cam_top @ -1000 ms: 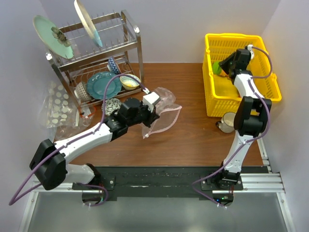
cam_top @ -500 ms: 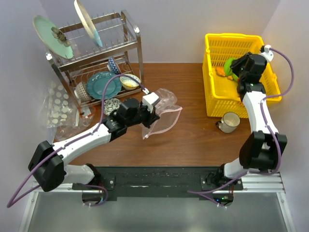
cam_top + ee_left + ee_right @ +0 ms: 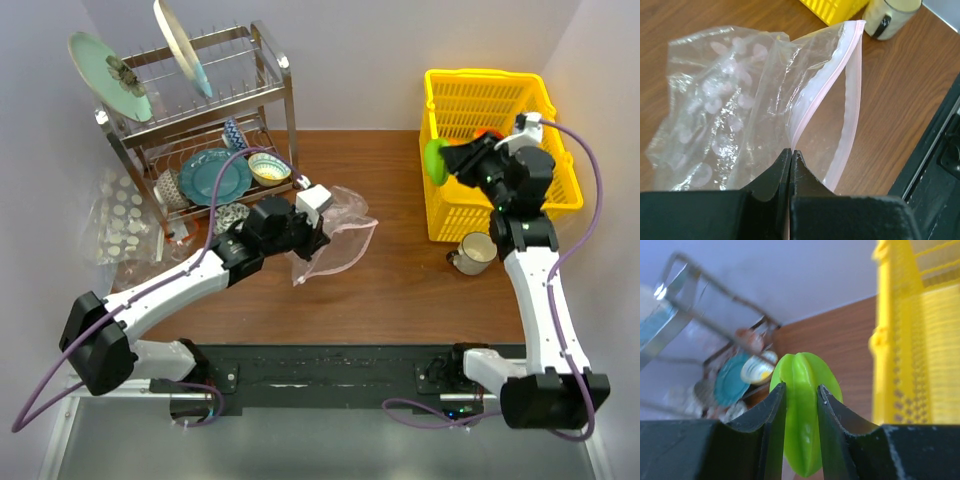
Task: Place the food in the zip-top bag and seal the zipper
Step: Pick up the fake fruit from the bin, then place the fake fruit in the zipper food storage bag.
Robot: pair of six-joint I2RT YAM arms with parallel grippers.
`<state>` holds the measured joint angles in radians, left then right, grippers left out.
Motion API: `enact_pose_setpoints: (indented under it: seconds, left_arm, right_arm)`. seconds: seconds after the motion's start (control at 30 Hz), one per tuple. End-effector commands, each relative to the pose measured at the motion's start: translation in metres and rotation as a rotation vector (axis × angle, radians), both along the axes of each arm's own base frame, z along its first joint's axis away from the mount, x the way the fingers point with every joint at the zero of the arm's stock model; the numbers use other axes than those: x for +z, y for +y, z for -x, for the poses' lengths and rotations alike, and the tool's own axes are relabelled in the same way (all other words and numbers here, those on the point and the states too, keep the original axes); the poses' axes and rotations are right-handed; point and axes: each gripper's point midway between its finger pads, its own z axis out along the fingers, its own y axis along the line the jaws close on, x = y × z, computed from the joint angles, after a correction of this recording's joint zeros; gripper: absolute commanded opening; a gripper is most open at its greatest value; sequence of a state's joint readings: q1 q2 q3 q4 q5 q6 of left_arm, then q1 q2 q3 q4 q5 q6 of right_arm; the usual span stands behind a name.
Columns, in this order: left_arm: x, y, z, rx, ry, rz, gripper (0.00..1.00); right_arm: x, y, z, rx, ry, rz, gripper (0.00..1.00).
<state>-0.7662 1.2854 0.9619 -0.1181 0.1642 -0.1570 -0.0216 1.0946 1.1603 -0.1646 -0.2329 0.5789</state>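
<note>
Left gripper (image 3: 791, 152) is clamped fully closed, jaws pinching the film of the crinkly clear zip-top bag (image 3: 740, 100) with the faint pink tint, right at the near end of its mouth. From the left wrist camera I see the thin pink zipper strip (image 3: 816, 95) split into two lips that stand apart, so the mouth gapes open toward the far right. The rest of the bag hangs rumpled above the brown wooden table (image 3: 400, 290), just in front of the steel dish rack (image 3: 200, 110) loaded with plates and bowls. I see no food inside the bag; the pale pink ovals in its film look like a print, though I cannot be sure. Right gripper (image 3: 801, 395) is partly closed around a glossy green ribbed toy fruit (image 3: 802, 375), one finger on each side of it, the fruit's top and bottom poking out past the pads. In the overhead view that fruit (image 3: 436, 160) is held in the air at the left wall of the yellow plastic mesh basket (image 3: 485, 74), well apart from the bag. A cream mug with a dark rim (image 3: 473, 252) stands on the table just in front of the basket. A second clear bag showing white discs (image 3: 120, 220) lies at the far left beside the rack.
</note>
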Motion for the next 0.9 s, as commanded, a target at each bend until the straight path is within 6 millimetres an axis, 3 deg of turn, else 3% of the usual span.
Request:
enact_pose_setpoints:
  seconds: [0.0, 0.2, 0.4, 0.7, 0.87]
  left_arm:
    - [0.042, -0.002, -0.021, 0.089, -0.022, 0.011, 0.0]
    - [0.058, -0.01, -0.037, 0.152, 0.04, -0.019, 0.0]
    - [0.058, -0.024, -0.045, 0.128, 0.061, -0.025, 0.0]
    - [0.043, -0.038, -0.043, 0.09, 0.106, -0.003, 0.0]
    - [0.046, -0.043, -0.039, 0.073, 0.114, 0.019, 0.0]
  right_arm:
    - [-0.016, 0.051, 0.042, 0.238, 0.055, -0.01, 0.29]
    - [-0.05, 0.079, 0.094, 0.379, 0.128, -0.041, 0.31]
    - [-0.064, 0.1, 0.121, 0.491, 0.162, -0.141, 0.33]
    - [-0.061, 0.116, 0.14, 0.573, 0.171, -0.193, 0.34]
    - [-0.065, 0.121, 0.135, 0.571, 0.176, -0.202, 0.35]
